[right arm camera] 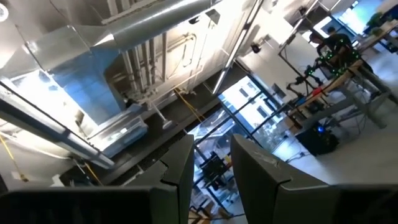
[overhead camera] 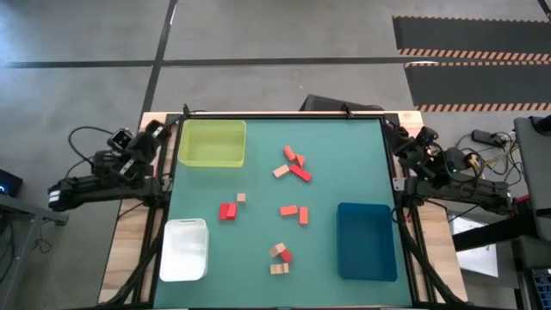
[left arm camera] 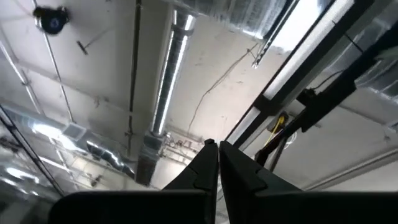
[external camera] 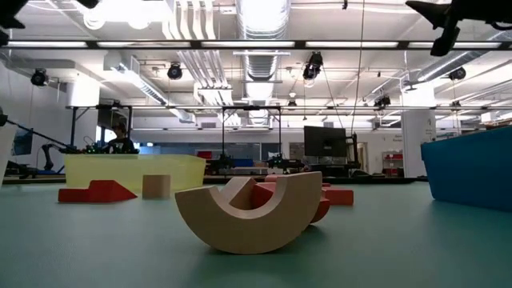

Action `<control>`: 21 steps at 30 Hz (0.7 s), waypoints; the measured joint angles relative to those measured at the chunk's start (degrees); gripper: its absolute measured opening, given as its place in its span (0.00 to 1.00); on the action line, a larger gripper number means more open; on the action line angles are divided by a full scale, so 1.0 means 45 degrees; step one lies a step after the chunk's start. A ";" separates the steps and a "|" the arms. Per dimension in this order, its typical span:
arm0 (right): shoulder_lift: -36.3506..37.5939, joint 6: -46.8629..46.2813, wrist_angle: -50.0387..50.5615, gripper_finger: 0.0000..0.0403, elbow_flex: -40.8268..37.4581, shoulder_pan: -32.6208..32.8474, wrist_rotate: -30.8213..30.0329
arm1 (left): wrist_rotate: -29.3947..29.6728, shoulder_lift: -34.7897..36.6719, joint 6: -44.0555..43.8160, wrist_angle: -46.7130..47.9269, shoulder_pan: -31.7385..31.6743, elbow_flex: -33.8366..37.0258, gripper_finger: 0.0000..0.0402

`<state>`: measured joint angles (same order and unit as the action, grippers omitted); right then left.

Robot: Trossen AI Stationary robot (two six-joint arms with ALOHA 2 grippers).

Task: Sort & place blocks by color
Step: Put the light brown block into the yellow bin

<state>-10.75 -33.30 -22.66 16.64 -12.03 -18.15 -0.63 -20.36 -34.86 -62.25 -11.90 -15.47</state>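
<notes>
so far nothing is sorted: the blocks [overhead camera: 291,207] lie in tight clusters well away from both grippers. left gripper [left arm camera: 217,147] has its fingers together; right gripper [right arm camera: 211,146] has a narrow gap, holding nothing. fingers entering a cluster could knock neighbours or pinch two colours.

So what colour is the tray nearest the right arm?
The tray is dark blue, best seen in the high view.

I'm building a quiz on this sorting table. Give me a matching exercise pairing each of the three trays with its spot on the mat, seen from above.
Things:
1. yellow-green tray
2. white tray
3. blue tray

Places in the high view:
A. lower left of the mat
B. lower right of the mat
C. upper left of the mat

Pairs: 1-C, 2-A, 3-B
</notes>
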 joint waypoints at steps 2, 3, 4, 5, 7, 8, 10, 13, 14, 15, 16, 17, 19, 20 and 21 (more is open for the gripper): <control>-0.0325 0.0020 0.0035 0.24 0.0264 0.0000 0.0010 | 0.0000 -0.0639 -0.1115 0.0787 0.0000 -0.0537 0.00; -0.0479 0.0047 0.0035 0.24 0.0383 0.0000 0.0010 | 0.0008 -0.0919 -0.1719 0.1458 0.0000 -0.0826 0.00; -0.0627 0.0087 0.0041 0.24 0.0488 0.0000 0.0010 | 0.0007 -0.1189 -0.2281 0.2375 0.0000 -0.1154 0.00; -0.0761 0.0102 0.0062 0.24 0.0586 0.0000 0.0010 | 0.0006 -0.1448 -0.2811 0.3494 0.0000 -0.1523 0.00; -0.1001 0.0162 0.0163 0.24 0.0766 0.0000 0.0012 | 0.0006 -0.1948 -0.3709 0.6036 0.0000 -0.2333 0.00; -0.1105 0.0204 0.0353 0.24 0.0890 0.0000 0.0010 | -0.0001 -0.2167 -0.4168 0.7495 0.0000 -0.2759 0.00; -0.1263 0.0202 0.0867 0.24 0.1162 0.0000 0.0011 | -0.0290 -0.2476 -0.5329 1.0326 0.0000 -0.3692 0.00; -0.1446 0.0186 0.1579 0.24 0.1497 0.0000 0.0015 | -0.1849 -0.3168 -0.7343 1.4629 0.0020 -0.5185 0.00; -0.1486 0.0155 0.1722 0.24 0.1568 0.0000 0.0015 | -0.2399 -0.3476 -0.7924 1.6129 0.0059 -0.5677 0.00; -0.1499 0.0146 0.1766 0.24 0.1605 0.0000 0.0015 | -0.2825 -0.3783 -0.8393 1.7512 0.0139 -0.6152 0.00; -0.1499 0.0150 0.1784 0.24 0.1623 0.0000 0.0015 | -0.3132 -0.4109 -0.8711 1.8738 0.0245 -0.6628 0.00; -0.1494 0.0146 0.1779 0.24 0.1628 0.0000 0.0015 | -0.3402 -0.4437 -0.8944 1.9815 0.0368 -0.7129 0.00; -0.1461 0.0141 0.1805 0.24 0.1628 0.0000 0.0015 | -0.3840 -0.5050 -0.9452 2.1509 0.0602 -0.8035 0.00; -0.1460 0.0128 0.1849 0.24 0.1624 0.0000 0.0015 | -0.3937 -0.5366 -0.9638 2.2265 0.0703 -0.8427 0.00; -0.1460 0.0115 0.1888 0.24 0.1624 0.0000 0.0015 | -0.3974 -0.5695 -0.9870 2.2850 0.0824 -0.8784 0.00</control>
<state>-17.32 -32.78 -14.16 23.95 -12.03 -18.09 -18.51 -45.99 -79.28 40.57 -8.19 -54.99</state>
